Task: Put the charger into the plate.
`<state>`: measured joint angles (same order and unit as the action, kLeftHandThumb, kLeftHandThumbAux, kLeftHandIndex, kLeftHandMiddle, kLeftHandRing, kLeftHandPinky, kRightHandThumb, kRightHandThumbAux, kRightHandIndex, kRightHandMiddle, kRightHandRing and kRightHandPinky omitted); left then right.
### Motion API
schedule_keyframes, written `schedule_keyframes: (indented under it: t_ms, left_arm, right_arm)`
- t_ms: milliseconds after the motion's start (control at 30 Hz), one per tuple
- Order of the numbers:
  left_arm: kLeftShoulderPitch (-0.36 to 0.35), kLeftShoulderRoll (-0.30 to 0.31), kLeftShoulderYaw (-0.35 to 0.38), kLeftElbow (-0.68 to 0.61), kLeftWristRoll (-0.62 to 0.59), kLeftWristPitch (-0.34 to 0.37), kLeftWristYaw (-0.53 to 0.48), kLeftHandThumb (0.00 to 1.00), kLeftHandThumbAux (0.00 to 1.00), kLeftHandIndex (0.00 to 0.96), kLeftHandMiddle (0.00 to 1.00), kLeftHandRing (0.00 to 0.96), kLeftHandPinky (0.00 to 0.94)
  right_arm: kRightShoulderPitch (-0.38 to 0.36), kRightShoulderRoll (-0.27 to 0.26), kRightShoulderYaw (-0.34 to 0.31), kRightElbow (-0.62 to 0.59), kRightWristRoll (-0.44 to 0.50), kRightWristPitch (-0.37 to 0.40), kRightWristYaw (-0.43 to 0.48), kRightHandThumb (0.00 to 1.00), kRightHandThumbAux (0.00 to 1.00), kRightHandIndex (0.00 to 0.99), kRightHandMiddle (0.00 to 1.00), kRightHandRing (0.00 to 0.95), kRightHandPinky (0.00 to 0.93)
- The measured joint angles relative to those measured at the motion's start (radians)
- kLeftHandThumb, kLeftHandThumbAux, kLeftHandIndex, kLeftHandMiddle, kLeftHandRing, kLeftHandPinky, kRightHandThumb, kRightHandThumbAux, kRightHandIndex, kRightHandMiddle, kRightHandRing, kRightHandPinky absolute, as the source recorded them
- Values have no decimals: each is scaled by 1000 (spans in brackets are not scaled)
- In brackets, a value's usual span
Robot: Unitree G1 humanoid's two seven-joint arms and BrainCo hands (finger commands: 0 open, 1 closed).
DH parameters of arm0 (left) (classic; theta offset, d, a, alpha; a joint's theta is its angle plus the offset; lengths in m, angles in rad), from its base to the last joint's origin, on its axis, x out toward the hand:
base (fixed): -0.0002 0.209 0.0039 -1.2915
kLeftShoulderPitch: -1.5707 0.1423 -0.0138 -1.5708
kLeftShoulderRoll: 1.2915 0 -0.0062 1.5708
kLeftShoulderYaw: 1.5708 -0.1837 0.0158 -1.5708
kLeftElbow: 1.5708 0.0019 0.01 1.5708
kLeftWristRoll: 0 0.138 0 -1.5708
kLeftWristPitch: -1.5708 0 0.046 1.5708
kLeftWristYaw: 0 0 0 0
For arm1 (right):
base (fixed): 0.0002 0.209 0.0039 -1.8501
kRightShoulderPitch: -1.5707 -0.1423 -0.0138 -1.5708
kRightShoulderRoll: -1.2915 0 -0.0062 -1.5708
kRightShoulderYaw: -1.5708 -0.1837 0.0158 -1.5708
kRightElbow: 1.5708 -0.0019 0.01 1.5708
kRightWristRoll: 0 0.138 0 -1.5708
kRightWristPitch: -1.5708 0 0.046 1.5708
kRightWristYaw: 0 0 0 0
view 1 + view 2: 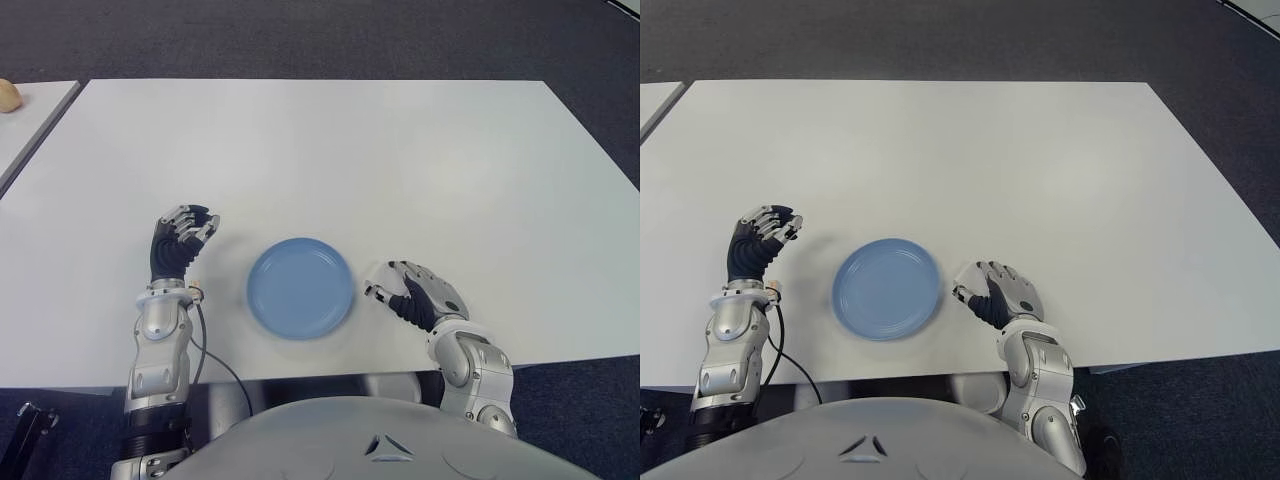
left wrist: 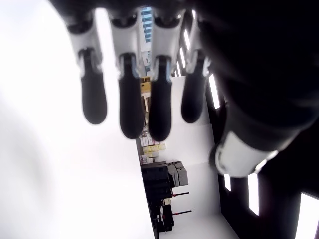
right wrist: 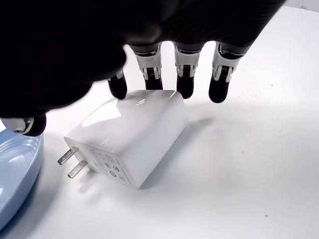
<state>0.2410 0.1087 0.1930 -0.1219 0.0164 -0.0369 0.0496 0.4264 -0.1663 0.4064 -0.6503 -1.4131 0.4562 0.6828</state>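
A white charger (image 3: 129, 137) with two metal prongs lies flat on the white table (image 1: 400, 160), just right of the empty blue plate (image 1: 300, 288). Its prongs point toward the plate's rim (image 3: 15, 174). My right hand (image 1: 388, 290) arches over it. Two fingertips (image 3: 149, 82) touch its far edge, while the thumb stays off it. In the eye views the hand partly hides the charger. My left hand (image 1: 185, 235) shows left of the plate, fingers relaxed and holding nothing.
A second white table (image 1: 30, 115) stands at the far left with a small tan object (image 1: 8, 95) on it. A black cable (image 1: 205, 345) hangs from my left wrist. Dark carpet surrounds the table, whose front edge is close below both hands.
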Motion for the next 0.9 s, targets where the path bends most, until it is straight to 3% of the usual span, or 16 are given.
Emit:
schedule_keyframes:
  t_ms: [900]
  left_arm:
    - [11,-1,2,-29,4,17,0,706,723,424,482,483,474]
  right_arm:
    - [-8,15,-7,-3,-147,-64,119,615,137,0,0,0,0]
